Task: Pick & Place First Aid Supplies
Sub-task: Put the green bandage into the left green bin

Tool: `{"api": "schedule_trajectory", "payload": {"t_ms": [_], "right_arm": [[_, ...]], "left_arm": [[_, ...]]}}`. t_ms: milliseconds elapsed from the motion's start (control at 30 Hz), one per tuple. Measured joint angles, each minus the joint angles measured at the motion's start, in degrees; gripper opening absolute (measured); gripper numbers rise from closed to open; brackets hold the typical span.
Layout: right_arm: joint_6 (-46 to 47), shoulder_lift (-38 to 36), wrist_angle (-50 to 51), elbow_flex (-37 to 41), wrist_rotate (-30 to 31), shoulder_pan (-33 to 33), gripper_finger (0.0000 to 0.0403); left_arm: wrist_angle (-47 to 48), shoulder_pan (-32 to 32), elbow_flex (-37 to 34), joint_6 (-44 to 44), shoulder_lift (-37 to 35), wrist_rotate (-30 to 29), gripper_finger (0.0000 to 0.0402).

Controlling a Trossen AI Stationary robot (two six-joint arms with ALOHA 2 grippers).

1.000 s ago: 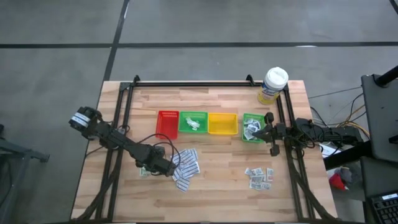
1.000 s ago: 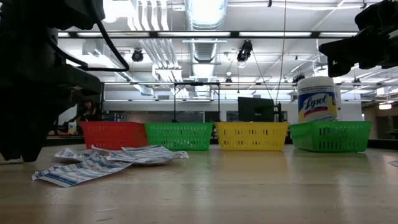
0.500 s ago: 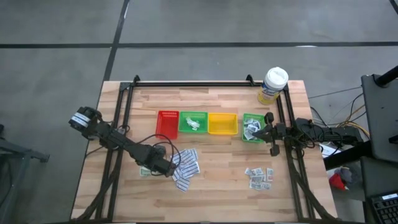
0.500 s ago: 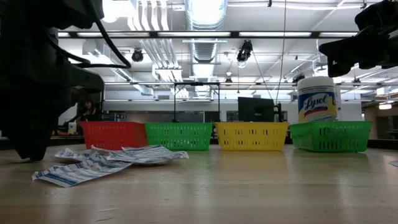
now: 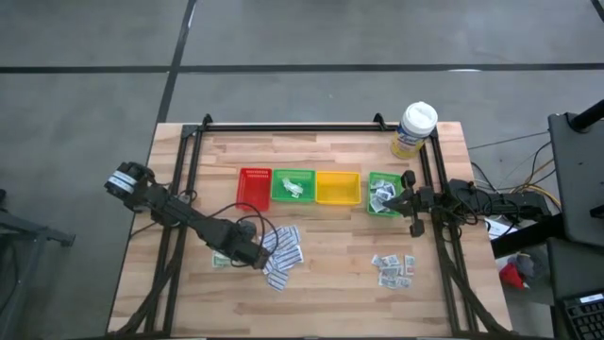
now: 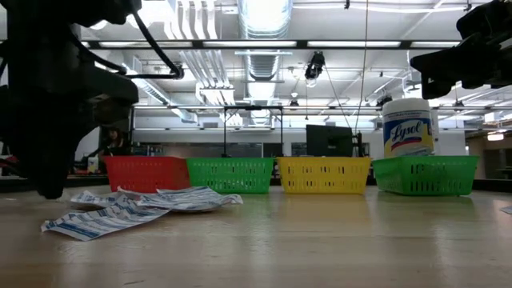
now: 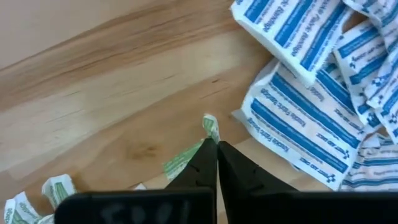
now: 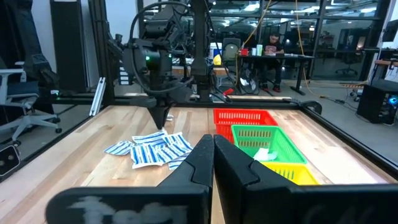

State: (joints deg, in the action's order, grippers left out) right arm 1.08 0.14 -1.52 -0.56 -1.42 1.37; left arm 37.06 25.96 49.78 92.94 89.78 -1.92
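While I look straight down from the high view, I find the left gripper (image 5: 247, 253) low over the table (image 5: 330, 293), at the near-left edge of the heap of long white printed strips (image 5: 283, 253); a few pale green-white sachets (image 5: 220, 260) lie just beside it. Red tray (image 5: 254, 185), green tray (image 5: 293, 185), yellow tray (image 5: 337, 187) and a second green tray (image 5: 382, 194) stand in a row. Small grey-white squares (image 5: 394, 268) lie well apart, near the right side. The right gripper (image 5: 408, 197) waits at the second green tray, near the white-lidded tub (image 5: 414, 129).

At table height, the left arm's dark bulk hangs over the strips (image 6: 140, 210) — the four trays stand behind.

Left wrist view: the left gripper (image 7: 213, 144) is clenched on one green-white sachet (image 7: 194, 146), pinched between its fingertips; blue-printed strips (image 7: 305, 118) lie just beside.

Right wrist view: the right gripper (image 8: 213, 144) is clamped together, grasping nothing — the left arm shows across the table.
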Motion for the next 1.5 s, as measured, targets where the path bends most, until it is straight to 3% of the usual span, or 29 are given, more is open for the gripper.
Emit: {"api": "schedule_trajectory", "payload": {"t_ms": [267,500,600,833,1033,1233,1500], "right_arm": [[0.0,0.0,0.0,0.0,-0.01,0.0,0.0008],[-0.01,0.0,0.0,0.0,0.0,-0.01,0.0008],[-0.02,0.0,0.02,0.0,-0.01,0.0,0.0008],[-0.17,0.0,0.06,0.01,0.0,-0.01,0.0008],[-0.2,0.02,0.07,0.02,0.01,0.0,0.0008],[-0.18,0.02,0.09,0.0,0.01,-0.02,0.0008],[0.02,0.02,0.15,0.0,0.01,0.0,0.0008]], "left_arm": [[1.17,0.0,1.3,-2.11,-1.16,0.07,0.0001],[6.03,0.0,2.6,-3.05,-6.85,-0.09,0.0],[7.01,0.02,3.03,-4.99,-10.36,-3.08,0.0],[4.58,0.02,4.77,-22.24,-16.69,-20.48,0.0],[2.56,0.0,7.73,-39.23,-16.87,-32.15,0.0],[2.45,-2.66,11.58,-51.22,-12.9,-36.8,0.0],[6.73,-12.2,20.81,-63.3,-2.12,-37.0,0.0]]}}
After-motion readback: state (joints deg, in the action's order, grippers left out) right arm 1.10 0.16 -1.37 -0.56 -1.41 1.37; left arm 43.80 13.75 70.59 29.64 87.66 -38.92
